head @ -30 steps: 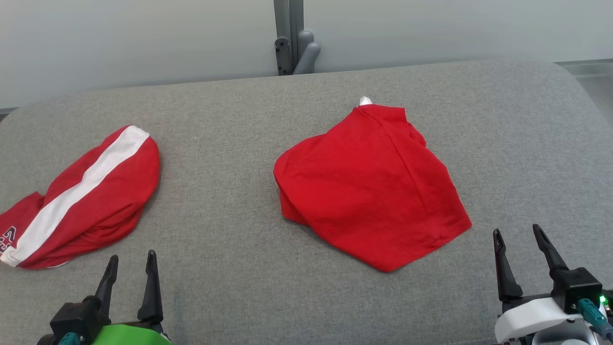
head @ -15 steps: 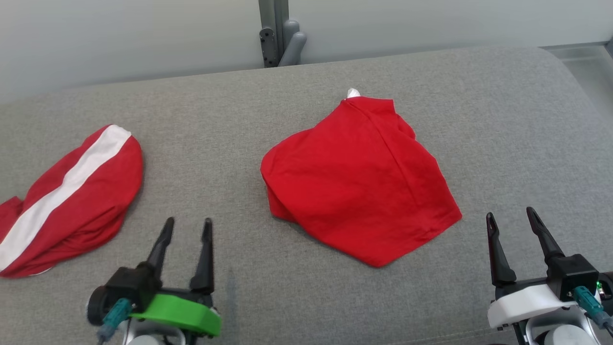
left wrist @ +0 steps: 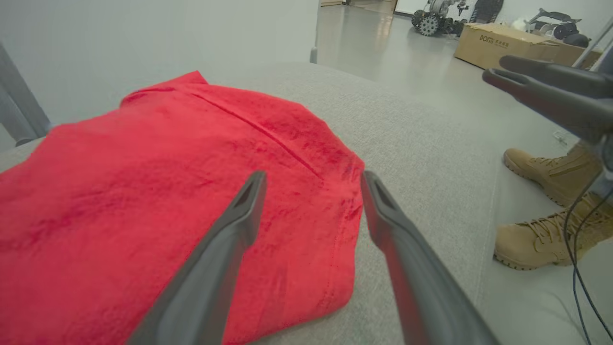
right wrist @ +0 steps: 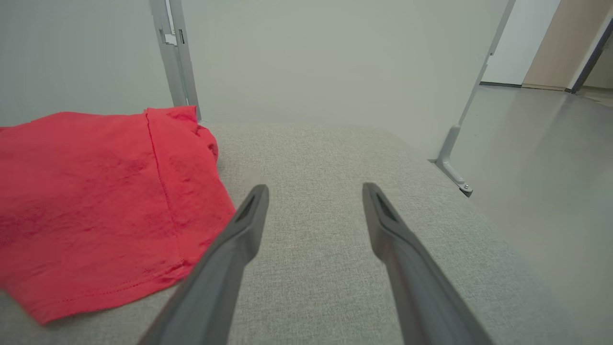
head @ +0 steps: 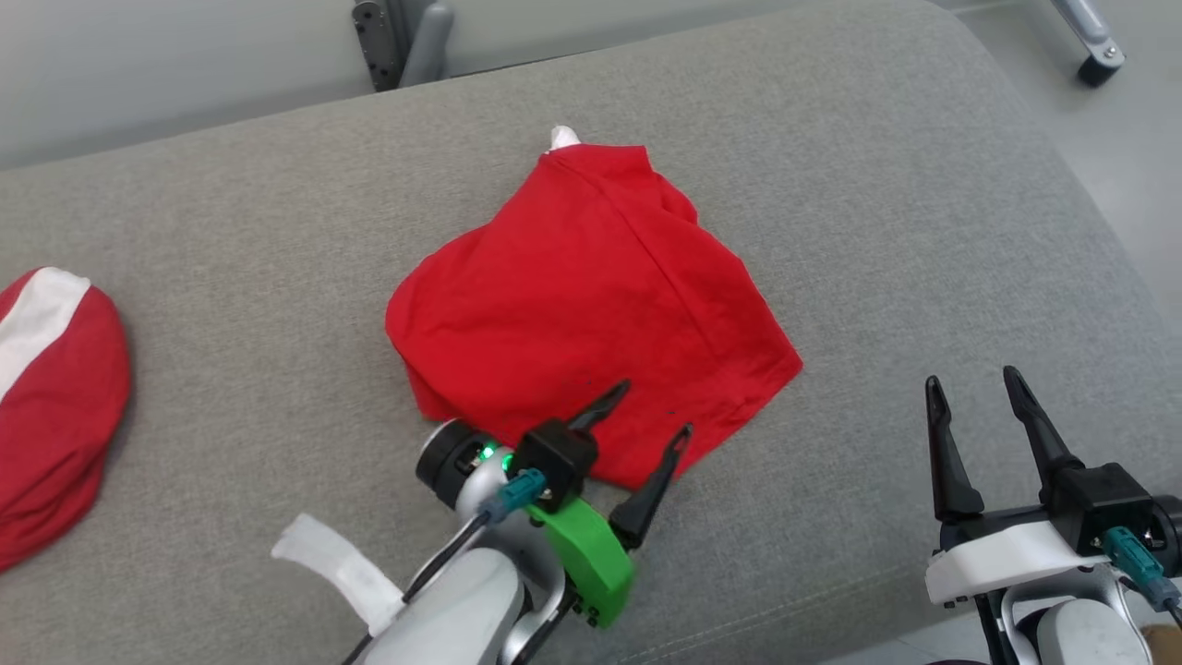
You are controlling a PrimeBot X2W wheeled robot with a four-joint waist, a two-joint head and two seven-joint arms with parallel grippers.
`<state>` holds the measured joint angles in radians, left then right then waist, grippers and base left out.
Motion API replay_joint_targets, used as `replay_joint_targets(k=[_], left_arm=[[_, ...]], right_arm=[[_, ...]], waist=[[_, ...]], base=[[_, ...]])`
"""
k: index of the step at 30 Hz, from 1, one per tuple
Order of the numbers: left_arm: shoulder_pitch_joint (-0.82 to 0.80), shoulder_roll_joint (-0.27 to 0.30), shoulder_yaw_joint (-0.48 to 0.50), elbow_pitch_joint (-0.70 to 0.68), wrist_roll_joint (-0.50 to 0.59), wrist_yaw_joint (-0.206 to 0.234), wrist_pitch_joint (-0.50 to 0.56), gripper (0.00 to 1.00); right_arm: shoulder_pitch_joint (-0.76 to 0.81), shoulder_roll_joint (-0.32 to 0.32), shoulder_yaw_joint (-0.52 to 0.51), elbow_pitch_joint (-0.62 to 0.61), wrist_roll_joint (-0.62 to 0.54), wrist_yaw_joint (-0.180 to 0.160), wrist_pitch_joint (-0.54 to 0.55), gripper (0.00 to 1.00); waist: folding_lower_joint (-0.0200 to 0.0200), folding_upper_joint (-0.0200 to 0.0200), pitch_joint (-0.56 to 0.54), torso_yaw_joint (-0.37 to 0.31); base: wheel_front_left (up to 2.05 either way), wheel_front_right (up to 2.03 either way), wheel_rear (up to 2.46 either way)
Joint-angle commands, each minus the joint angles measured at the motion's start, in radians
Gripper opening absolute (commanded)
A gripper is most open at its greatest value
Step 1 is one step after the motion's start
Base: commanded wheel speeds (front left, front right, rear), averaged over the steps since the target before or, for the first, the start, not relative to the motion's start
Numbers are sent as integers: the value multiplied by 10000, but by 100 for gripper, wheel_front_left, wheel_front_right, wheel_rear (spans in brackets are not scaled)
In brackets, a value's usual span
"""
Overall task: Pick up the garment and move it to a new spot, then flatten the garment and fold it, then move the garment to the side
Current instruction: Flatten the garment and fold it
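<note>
Left fingers (head: 605, 405) now at garment (head: 572, 296)

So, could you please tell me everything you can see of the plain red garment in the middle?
The red garment is plain, soft knit-looking cloth, lying loosely bunched and folded over itself, not flat, on the grey padded surface. A seam runs along it, a stitched hem edges its near corner, and a bit of white peeks out at its far end. The open left gripper hangs over the near corner; whether it touches the cloth, I cannot tell.
</note>
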<state>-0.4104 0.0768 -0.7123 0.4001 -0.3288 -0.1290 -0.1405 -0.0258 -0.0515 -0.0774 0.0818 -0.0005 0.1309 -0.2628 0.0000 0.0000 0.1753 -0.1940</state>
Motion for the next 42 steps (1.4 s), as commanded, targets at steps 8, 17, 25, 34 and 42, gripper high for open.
replay_joint_targets(k=[8, 17, 25, 34, 42], left_arm=[[-769, 264, -968, 1631, 235, 230, 844, 100], [-870, 281, -1190, 2869, 384, 429, 1127, 100], [-1007, 45, -1147, 3172, -89, 342, 826, 0], [-1370, -200, -906, -77, -1601, 82, 537, 0], [-1579, -222, 175, -4170, -2713, 832, 854, 0]], right_arm=[[-194, 10, -8, -3, 517, -3, -34, 100], [-163, 7, -127, 46, 777, -3, -34, 100], [-224, 7, -165, 91, 780, -3, -34, 100], [-123, 3, -90, 134, 763, -3, -34, 100], [26, 3, -118, 177, 691, -3, -34, 100]], waist=[[0, 0, 767, -1305], [0, 0, 815, -1383], [0, 0, 680, -1060], [0, 0, 455, -643], [0, 0, 125, -351]], base=[[0, 0, 0], [0, 0, 0], [0, 0, 0], [0, 0, 0], [0, 0, 0]])
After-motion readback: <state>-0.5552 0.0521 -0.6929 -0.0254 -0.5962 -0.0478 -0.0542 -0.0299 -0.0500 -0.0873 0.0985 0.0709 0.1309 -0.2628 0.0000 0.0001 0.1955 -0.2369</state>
